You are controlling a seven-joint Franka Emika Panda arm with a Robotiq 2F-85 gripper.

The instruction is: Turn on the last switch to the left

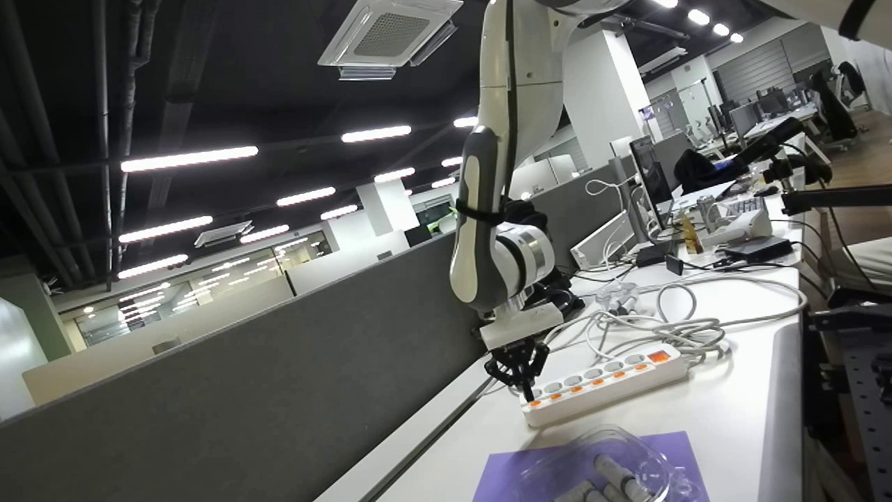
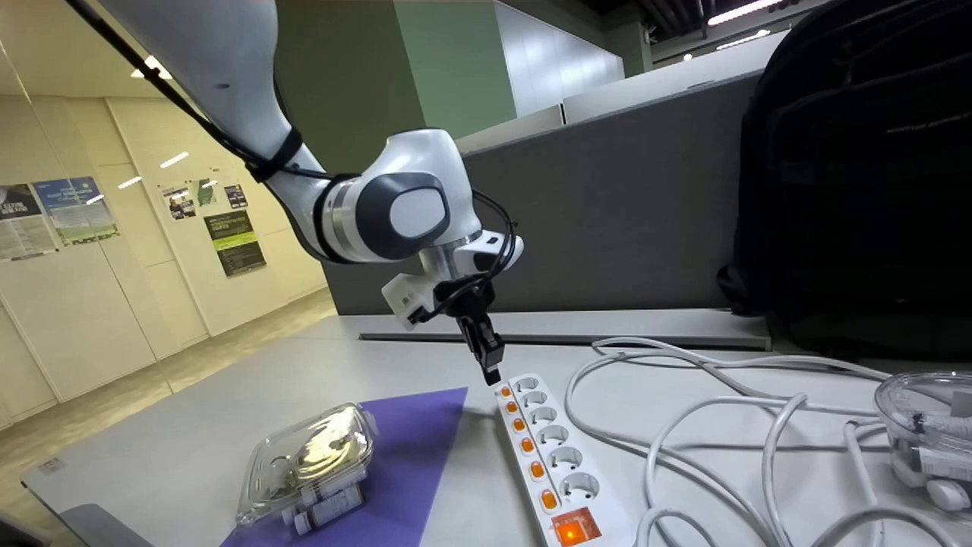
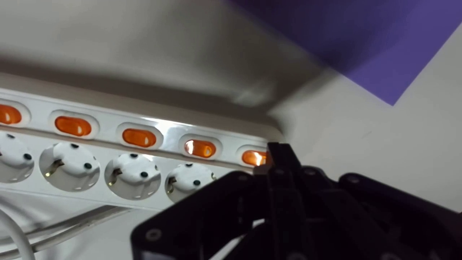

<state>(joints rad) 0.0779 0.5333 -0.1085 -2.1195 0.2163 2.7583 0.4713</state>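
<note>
The long white power strip (image 1: pixel 606 396) lies on the white table; it also shows in an exterior view (image 2: pixel 613 526) and the wrist view (image 3: pixel 169 139). The last switch (image 3: pixel 252 157) is a small orange rocker at the strip's end, in line with several others. It also shows in both exterior views (image 1: pixel 534 404) (image 2: pixel 506 391). My gripper (image 3: pixel 283 146) is shut and empty, pointing down at this end in both exterior views (image 1: pixel 527 396) (image 2: pixel 493 377). Its fingertips cover the switch's right end in the wrist view. I cannot tell if they touch it.
A larger square lit switch (image 2: pixel 575 526) sits at the strip's opposite end. A purple sheet (image 2: pixel 425 448) with a clear plastic box (image 2: pixel 311 456) lies beside the strip. White cables (image 2: pixel 668 456) coil on its socket side. A grey partition (image 1: pixel 313 376) stands behind.
</note>
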